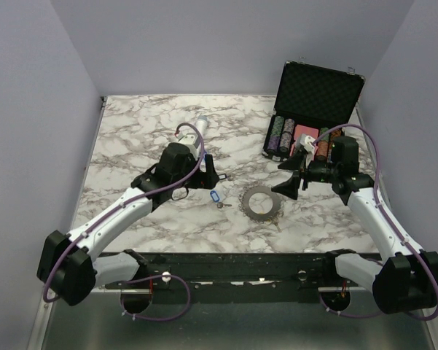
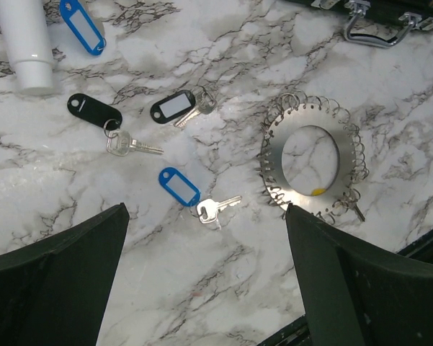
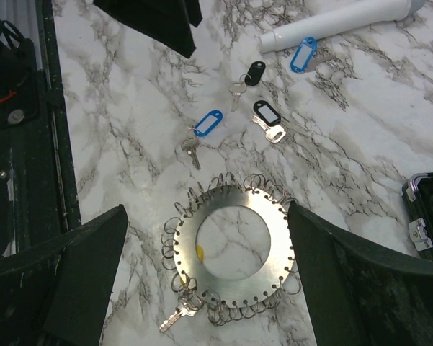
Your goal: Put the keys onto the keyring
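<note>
The keyring (image 1: 261, 202) lies flat on the marble between the two arms, a grey disc with small wire loops round its rim. One bare key (image 3: 179, 313) hangs from a loop on it. Loose keys lie left of it: a blue-tagged one (image 2: 180, 186) nearest, two black-tagged ones (image 2: 94, 109) (image 2: 174, 107), and another blue tag (image 2: 81, 25) by the white cylinder (image 2: 25, 43). My left gripper (image 2: 205, 207) hovers open above the near blue-tagged key, holding nothing. Above the keyring (image 3: 234, 196), my right gripper (image 3: 207, 207) stands open with nothing in it.
An open black case (image 1: 317, 87) with rows of poker chips (image 1: 280, 135) stands at the back right, just behind the right arm. The white cylinder (image 1: 199, 130) lies behind the left gripper. The table's black front rail (image 3: 57, 144) runs close to the keyring.
</note>
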Available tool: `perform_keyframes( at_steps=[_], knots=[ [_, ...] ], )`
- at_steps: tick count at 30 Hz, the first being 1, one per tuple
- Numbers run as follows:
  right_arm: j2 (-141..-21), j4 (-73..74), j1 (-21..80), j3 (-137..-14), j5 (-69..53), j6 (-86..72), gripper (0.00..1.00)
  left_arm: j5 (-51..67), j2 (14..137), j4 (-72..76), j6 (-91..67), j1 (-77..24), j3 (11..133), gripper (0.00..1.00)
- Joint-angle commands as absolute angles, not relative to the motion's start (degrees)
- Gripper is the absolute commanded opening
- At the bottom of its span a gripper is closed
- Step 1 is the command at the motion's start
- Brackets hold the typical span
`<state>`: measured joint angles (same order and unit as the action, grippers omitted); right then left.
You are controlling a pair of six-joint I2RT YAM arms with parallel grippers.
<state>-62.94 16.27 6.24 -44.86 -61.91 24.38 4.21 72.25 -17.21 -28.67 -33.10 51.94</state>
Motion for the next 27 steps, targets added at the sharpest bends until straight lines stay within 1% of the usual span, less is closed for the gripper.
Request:
perform_keyframes(
  at_steps=[1, 9, 12, 15, 17, 19, 21, 25, 27],
  knots=[
    [-62.40, 14.50, 5.80, -43.95, -60.73, 23.29, 1.00, 9.49, 82.33, -27.05, -22.60, -30.42, 63.69, 0.88],
    [-63.10, 10.91, 5.89, -43.24, -59.24, 19.17, 1.00, 13.01, 96.40, -36.38, -19.43, -26.46, 79.08, 0.86],
    [-64.85, 9.32, 5.97, -42.80, -59.15, 16.62, 1.00, 13.27, 95.72, -36.04, -18.99, -26.19, 80.16, 0.85],
    [-69.07, 13.16, 7.81, -45.60, -57.75, 18.09, 0.98, 11.78, 89.76, -33.41, -17.93, -26.10, 76.74, 0.86],
    [-72.58, 19.83, 10.79, -49.72, -55.12, 23.27, 0.98, 11.78, 83.35, -30.25, -17.75, -25.67, 72.09, 0.87],
    [-76.18, 23.01, 13.70, -53.51, -52.66, 25.66, 0.97, 12.04, 75.71, -27.00, -18.10, -25.23, 66.38, 0.89],
    [-80.57, 26.87, 16.69, -58.51, -50.11, 28.72, 0.97, 11.87, 68.59, -25.50, -17.93, -24.70, 61.81, 0.92],
    [-90.85, 31.11, 23.89, -68.53, -42.21, 29.53, 0.96, 8.71, 53.91, -25.31, -16.62, -23.91, 54.42, 0.99],
    [-96.56, 32.60, 26.53, -74.41, -38.07, 28.48, 0.95, 7.30, 46.70, -25.31, -14.60, -23.73, 50.47, 0.99]
  ],
)
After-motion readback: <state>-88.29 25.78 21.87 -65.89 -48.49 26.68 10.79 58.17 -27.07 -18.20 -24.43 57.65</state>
